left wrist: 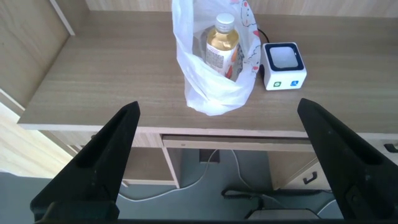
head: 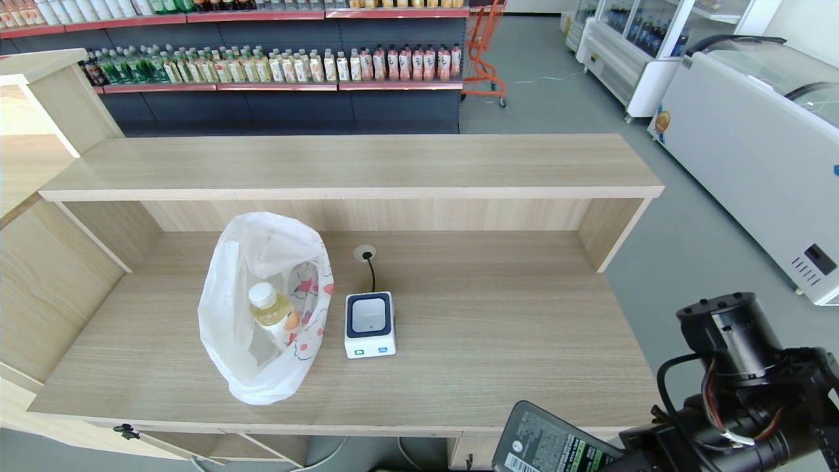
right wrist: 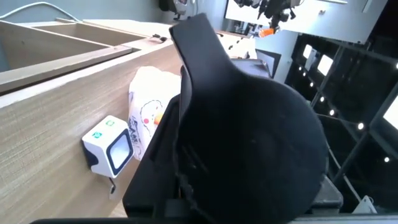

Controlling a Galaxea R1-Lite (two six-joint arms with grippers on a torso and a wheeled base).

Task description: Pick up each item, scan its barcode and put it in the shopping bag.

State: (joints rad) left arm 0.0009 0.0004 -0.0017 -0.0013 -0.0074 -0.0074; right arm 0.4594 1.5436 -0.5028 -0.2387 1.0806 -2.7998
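Grasped in the right gripper [head: 613, 452], at the bottom edge of the head view right of centre: a dark grey flat packet [head: 550, 439] with a printed label, held in the air near the front edge of the light wooden counter [head: 511, 328]. At the left gripper [left wrist: 219, 106], two black fingers [left wrist: 106, 162] spread wide, nothing between them. Left of centre in the head view, standing on the counter: a white thin plastic shopping bag [head: 229, 328], with a bottle of yellow drink [head: 269, 308] upright inside. Just beside the bag, on its right: a small white cube scanner [head: 370, 324] with a dark window on top and a black cable [head: 371, 275] behind.
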